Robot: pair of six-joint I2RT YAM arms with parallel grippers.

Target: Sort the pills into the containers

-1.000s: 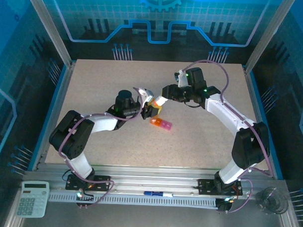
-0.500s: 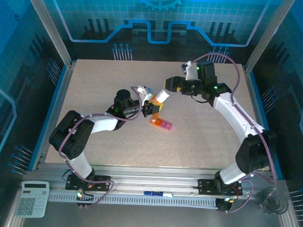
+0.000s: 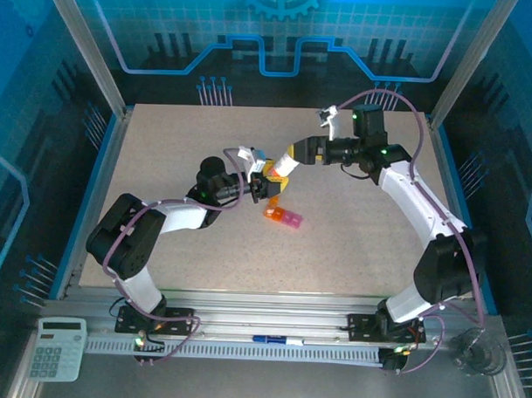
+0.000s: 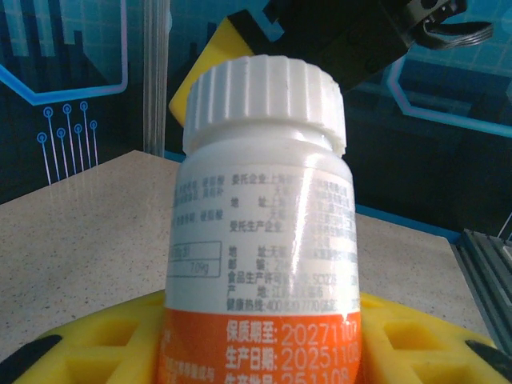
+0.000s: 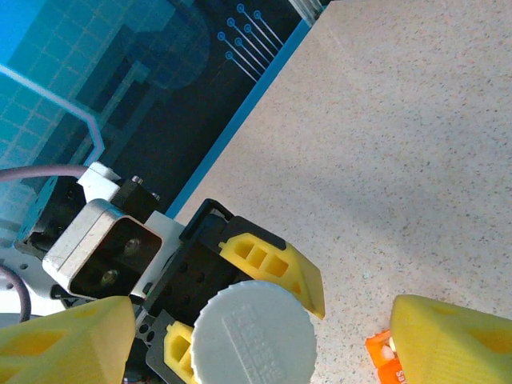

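The white bottle with an orange lower label is held off the table, and my left gripper is shut on its body. In the left wrist view the bottle stands between yellow fingers, white ribbed cap on. My right gripper is open just beyond the cap. Its yellow fingers stand wide on either side of the cap without touching it. The containers, two orange and the rest pink, lie on the table below the bottle. A white pill shows in an orange compartment.
The speckled table has blue rails along its left and right edges. Off the table at the near edge lie a calculator, a blue pen and a clear round object.
My right gripper has opened off the bottle's cap and pulled back up and to the right. The left gripper, still holding the bottle, has risen slightly.
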